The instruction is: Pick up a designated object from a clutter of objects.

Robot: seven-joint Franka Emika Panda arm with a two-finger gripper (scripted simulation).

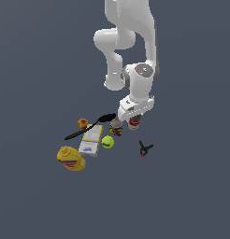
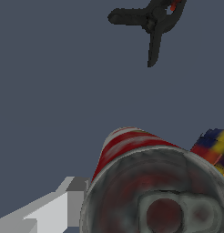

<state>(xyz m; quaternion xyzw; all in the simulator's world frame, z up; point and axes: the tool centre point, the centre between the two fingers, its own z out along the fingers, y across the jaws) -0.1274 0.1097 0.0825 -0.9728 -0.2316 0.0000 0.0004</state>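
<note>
While the arm stoops over the clutter, gripper [image 1: 134,116] down around the red and white can [image 1: 133,123], grip unclear, multicoloured can [image 1: 116,127] at its nine o'clock, black clamp [image 1: 145,148] at five o'clock.

The white arm [image 1: 128,42] reaches down from above, its wrist bent so the gripper [image 1: 134,117] points straight down. 1 pale finger [image 2: 50,207] shows in the wrist view; the jaws' spacing is hidden.
</note>
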